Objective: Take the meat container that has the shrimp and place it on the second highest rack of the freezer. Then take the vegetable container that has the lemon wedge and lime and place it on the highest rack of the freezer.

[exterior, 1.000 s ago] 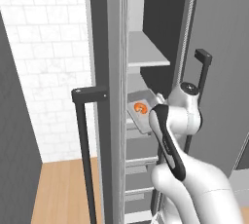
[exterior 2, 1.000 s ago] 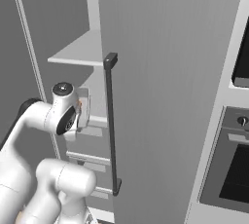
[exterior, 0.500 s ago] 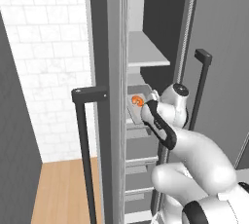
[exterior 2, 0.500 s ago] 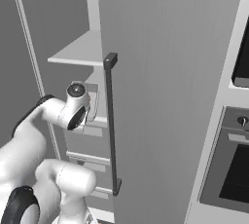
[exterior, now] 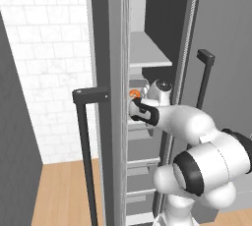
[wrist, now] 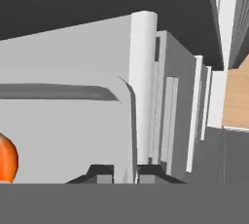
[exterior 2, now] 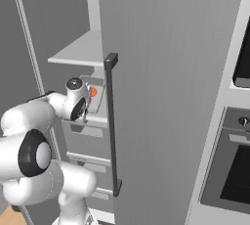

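Right now the gripper [wrist: 124,172] is pinched tight on the rim of the meat container [wrist: 68,130], its two dark tips closed on the thin grey wall at one rounded corner. From the hand view the tray looks shallow and pale grey, smooth inside, with the shrimp [wrist: 7,159] a bright orange lump at the far left edge. From the left base view the shrimp [exterior: 133,93] shows as a small orange spot just inside the freezer [exterior: 115,72], beside the white wrist; from the right side the tray [exterior 2: 97,97] sits at the level of the shelf under the top one, with the orange piece [exterior 2: 93,92] on it, though I cannot tell whether the tray rests on that shelf or hangs just above it.

Above it a pale shelf [exterior 2: 80,53] juts out, and below are grey drawers [exterior: 142,158] stacked down the cabinet. The freezer door [exterior 2: 166,97] stands open, broad and grey, with a long dark bar handle [exterior 2: 112,126]. Off to the right is a black oven [exterior 2: 232,170]. To the left, a white tiled wall [exterior: 44,63] meets a wooden floor [exterior: 64,195].
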You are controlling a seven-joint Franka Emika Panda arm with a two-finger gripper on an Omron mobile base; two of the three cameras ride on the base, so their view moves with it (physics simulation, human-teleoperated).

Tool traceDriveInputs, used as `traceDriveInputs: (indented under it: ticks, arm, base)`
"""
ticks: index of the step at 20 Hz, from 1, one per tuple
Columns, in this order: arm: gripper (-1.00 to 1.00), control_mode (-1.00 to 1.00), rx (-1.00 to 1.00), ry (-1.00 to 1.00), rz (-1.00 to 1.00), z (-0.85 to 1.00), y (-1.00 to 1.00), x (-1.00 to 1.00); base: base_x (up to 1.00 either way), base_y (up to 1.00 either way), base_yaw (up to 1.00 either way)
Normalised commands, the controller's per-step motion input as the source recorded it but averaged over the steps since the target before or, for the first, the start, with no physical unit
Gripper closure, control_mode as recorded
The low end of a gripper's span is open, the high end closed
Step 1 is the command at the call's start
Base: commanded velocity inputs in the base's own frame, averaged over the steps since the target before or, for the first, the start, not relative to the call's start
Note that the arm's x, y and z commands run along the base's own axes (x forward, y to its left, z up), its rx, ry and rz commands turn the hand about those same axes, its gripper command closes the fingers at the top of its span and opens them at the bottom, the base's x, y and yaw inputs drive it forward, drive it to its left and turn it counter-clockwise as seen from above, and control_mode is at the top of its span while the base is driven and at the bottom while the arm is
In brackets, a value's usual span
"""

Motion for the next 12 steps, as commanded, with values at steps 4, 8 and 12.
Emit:
traceDriveInputs:
  ticks: [4,8,12]
  arm:
    - [1.0,-1.0,0.0,0.0,-0.06,-0.01,0.06,0.28]
    - [1.0,-1.0,0.0,-0.01,-0.02,-0.04,0.01,0.24]
    - [1.0,-1.0,0.0,0.0,0.0,-0.03,0.0,0.43]
  base:
    - [0.0,0.0,0.0]
    - [0.0,0.0,0.0]
    - [0.0,0.0,0.0]
